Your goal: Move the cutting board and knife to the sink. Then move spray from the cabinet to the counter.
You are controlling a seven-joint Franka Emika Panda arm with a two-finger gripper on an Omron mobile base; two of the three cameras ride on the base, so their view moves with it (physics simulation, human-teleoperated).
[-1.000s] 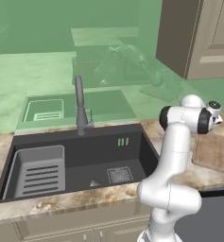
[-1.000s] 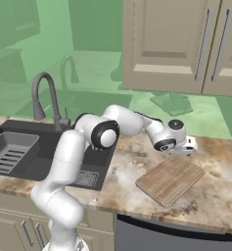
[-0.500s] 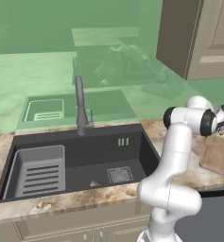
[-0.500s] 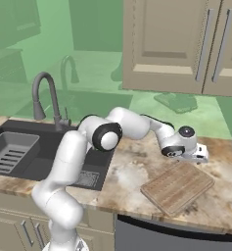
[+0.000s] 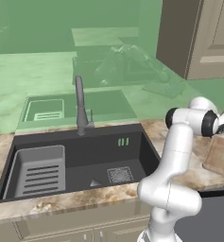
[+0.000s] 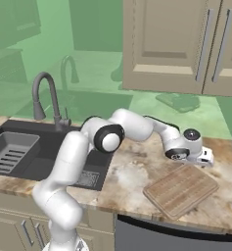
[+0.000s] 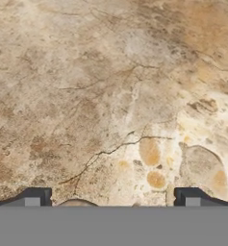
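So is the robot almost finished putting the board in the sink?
Not yet. The cutting board lies on the counter, and the sink holds its rack and a small grey pointed thing, likely the knife's tip. The gripper is open and empty, above the counter by the board's far edge, apparently going for it. The cabinet doors are shut, so the spray job is left too.

The white arm reaches out low to its right, elbow bent and forearm stretched nearly level. Its end effector (image 7: pixel 112 198) points downward, empty, the two dark fingertips (image 7: pixel 34 197) spread wide apart.
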